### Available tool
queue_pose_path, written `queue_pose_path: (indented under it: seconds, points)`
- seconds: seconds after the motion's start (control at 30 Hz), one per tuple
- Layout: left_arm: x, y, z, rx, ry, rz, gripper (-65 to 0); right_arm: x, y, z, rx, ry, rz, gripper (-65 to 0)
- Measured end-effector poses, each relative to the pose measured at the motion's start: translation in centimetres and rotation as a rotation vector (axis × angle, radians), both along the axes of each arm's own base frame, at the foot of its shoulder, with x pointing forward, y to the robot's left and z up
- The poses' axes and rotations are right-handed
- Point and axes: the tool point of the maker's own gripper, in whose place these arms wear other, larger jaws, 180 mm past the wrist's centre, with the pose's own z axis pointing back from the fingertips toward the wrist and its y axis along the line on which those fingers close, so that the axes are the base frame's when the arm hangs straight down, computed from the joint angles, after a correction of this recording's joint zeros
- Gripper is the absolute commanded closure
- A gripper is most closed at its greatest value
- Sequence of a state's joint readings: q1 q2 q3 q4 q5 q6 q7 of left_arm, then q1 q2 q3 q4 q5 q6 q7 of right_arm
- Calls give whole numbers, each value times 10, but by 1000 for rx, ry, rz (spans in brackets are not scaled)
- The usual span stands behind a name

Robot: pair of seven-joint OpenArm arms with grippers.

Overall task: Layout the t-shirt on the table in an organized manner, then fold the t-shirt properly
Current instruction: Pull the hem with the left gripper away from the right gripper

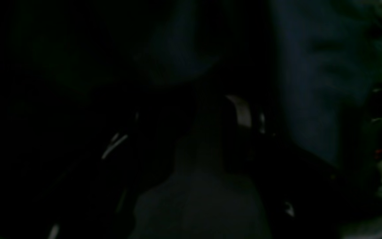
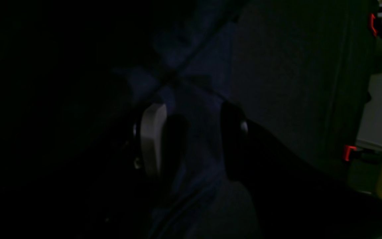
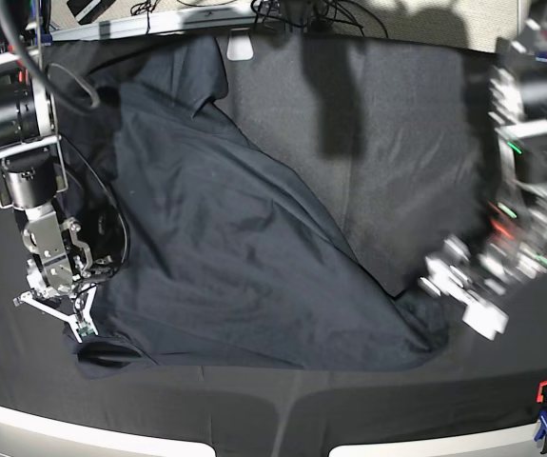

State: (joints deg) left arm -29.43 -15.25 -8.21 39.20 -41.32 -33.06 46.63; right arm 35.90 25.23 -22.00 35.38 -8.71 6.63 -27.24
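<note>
Right gripper (image 3: 68,319): at the left of the base view, low over the shirt's near-left corner; in the wrist view its fingers (image 2: 153,139) stood apart with navy cloth between and beneath them; whether they pinched any cloth could not be told.
Shirt (image 3: 225,248): spread on the table as a rough triangle, one end bunched at the far edge, a long diagonal edge running down to the near right, the near hem fairly straight; creased, not flat.
Label (image 3: 240,46): small pale patch at the shirt's far end, by the table's far edge.
Table (image 3: 416,124): black fabric surface, bare to the right of the shirt's diagonal edge; arm shadows fell across its far part.
Left gripper (image 3: 463,295): at the right of the base view, blurred, just beside the shirt's near-right corner; jaws looked parted, nothing visibly held; the wrist view was too dark to confirm.
Clamps (image 3: 544,419): red and blue, at the near-right corner.
</note>
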Motion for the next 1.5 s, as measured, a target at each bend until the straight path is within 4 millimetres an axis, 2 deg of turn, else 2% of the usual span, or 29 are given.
queue_pose_path:
  seconds: [0.13,0.23,0.3,0.37,0.47,0.57,0.67,0.8,0.93,1.0,1.1,1.2,1.3,1.33,1.4,1.5]
  points:
    - [7,-31,1,-23,-27,0,-285,-1,0,0,-1,4,-3,-263]
    - [16,-30,-5,44,-35,58,-283,-3,-2,-1,-4,16,-13,-263]
    - [20,-37,-4,59,-58,63,-262,-3,-2,-1,-5,18,-15,-263]
    - [23,-43,-2,55,-77,67,-192,-2,-2,-1,-4,16,-13,-263]
    - [25,-54,1,35,-102,70,0,-3,-2,-1,-5,17,-14,-263]
    - [26,-55,3,36,-104,59,0,-3,-2,-1,-5,16,-14,-263]
    - [22,-34,4,96,-75,19,0,-3,-3,0,-9,17,-13,-263]
    - [9,18,9,221,-62,-1,0,-2,-5,1,-33,19,-3,-263]
    - [-22,72,-8,332,-8,74,0,-1,-4,2,-31,13,2,-263]
    - [-42,88,-19,358,18,87,0,1,-3,3,-29,4,8,-263]
    - [-60,98,-26,382,22,86,0,2,-2,3,-28,2,10,-263]
    - [-75,96,-32,379,17,86,-1,5,3,6,-26,-9,19,-263]
    - [-86,94,-31,385,-2,77,-172,14,15,15,-13,-40,42,-263]
    - [-85,96,-27,390,-25,84,-195,18,21,18,-2,-55,51,-263]
    - [-81,100,-17,399,-75,116,-164,23,30,23,8,-71,62,-262]
    - [-69,106,0,402,-129,166,-7,26,37,28,11,-77,66,-263]
